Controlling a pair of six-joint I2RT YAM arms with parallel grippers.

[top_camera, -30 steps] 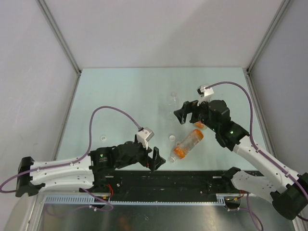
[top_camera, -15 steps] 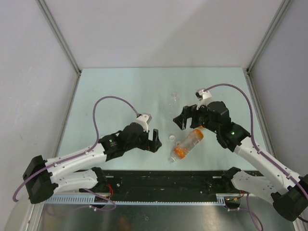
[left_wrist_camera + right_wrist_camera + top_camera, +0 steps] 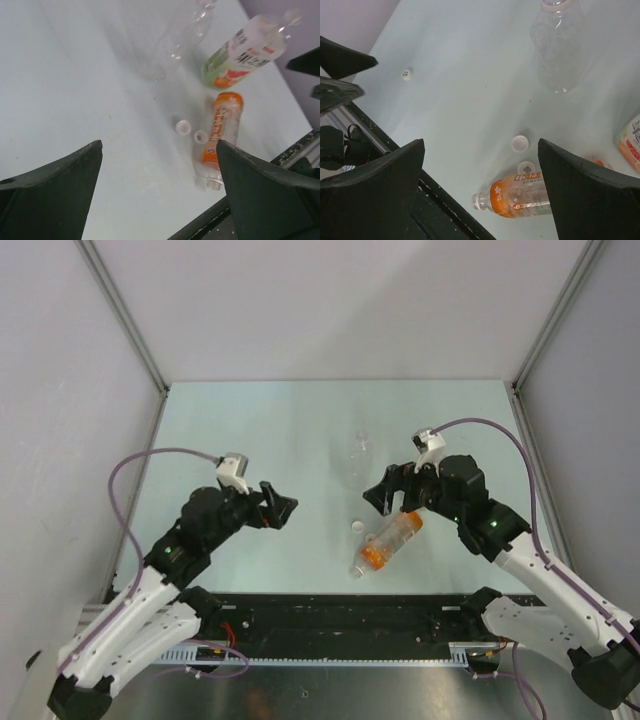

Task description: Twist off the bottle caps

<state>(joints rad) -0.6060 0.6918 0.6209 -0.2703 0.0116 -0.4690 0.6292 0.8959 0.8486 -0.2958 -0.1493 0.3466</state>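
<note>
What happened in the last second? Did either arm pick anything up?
The left gripper swung away from the orange bottle, leftward and farther up the table, open and empty. The right gripper barely shifted, also open. The orange bottle, loose white cap and clear bottle stayed put.

Table point(image 3: 250, 430) — orange bottle point(image 3: 392, 538) lying; clear bottle point(image 3: 557, 45); loose white caps point(image 3: 520, 143).

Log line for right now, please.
left gripper: open, empty | right gripper: open, empty | orange bottle: on its side, uncapped | clear bottle: upright | loose caps: three in view
</note>
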